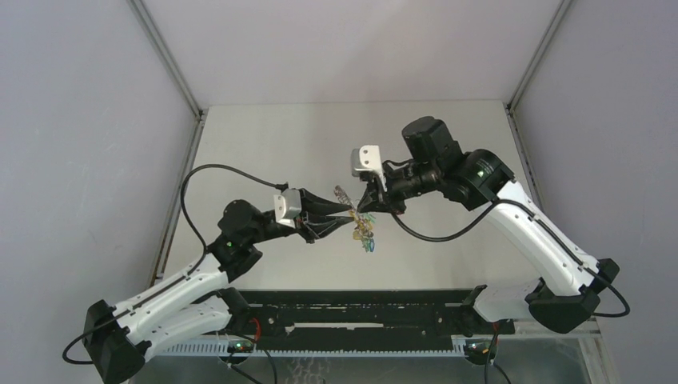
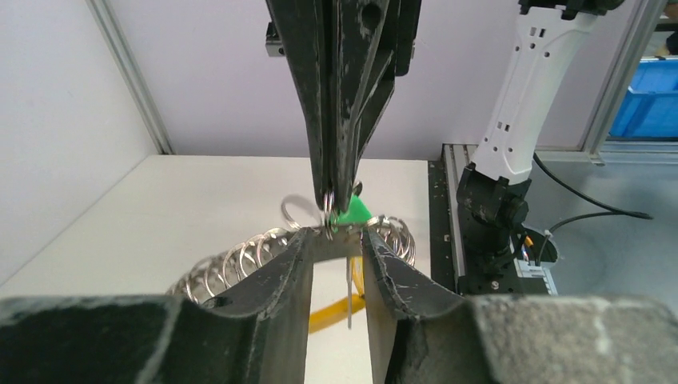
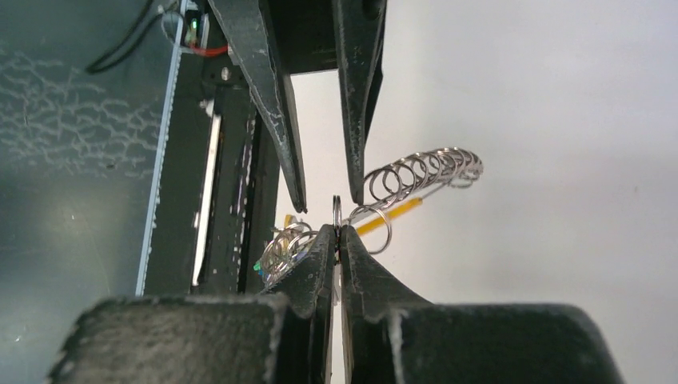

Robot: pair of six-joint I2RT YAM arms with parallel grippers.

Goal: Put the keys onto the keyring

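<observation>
Both grippers meet in mid-air above the table. My left gripper (image 1: 350,213) (image 2: 336,238) is partly open, with a thin metal key blade hanging loose between its tips; the green key head (image 2: 352,212) sits at the right gripper's tips. My right gripper (image 1: 365,206) (image 3: 337,232) is shut on one thin ring of the keyring (image 3: 424,170), a silvery coil of rings (image 2: 240,260) that arcs behind my left fingers. Its yellow-orange band (image 2: 334,314) (image 3: 392,214) hangs below. A cluster of rings with small green and blue heads (image 1: 368,236) (image 3: 268,260) dangles under the grippers.
The white table (image 1: 320,136) is walled by grey panels on the left, back and right. A black rail (image 1: 360,316) runs along the near edge between the arm bases. The right arm's base (image 2: 492,208) and a blue bin (image 2: 648,88) show in the left wrist view.
</observation>
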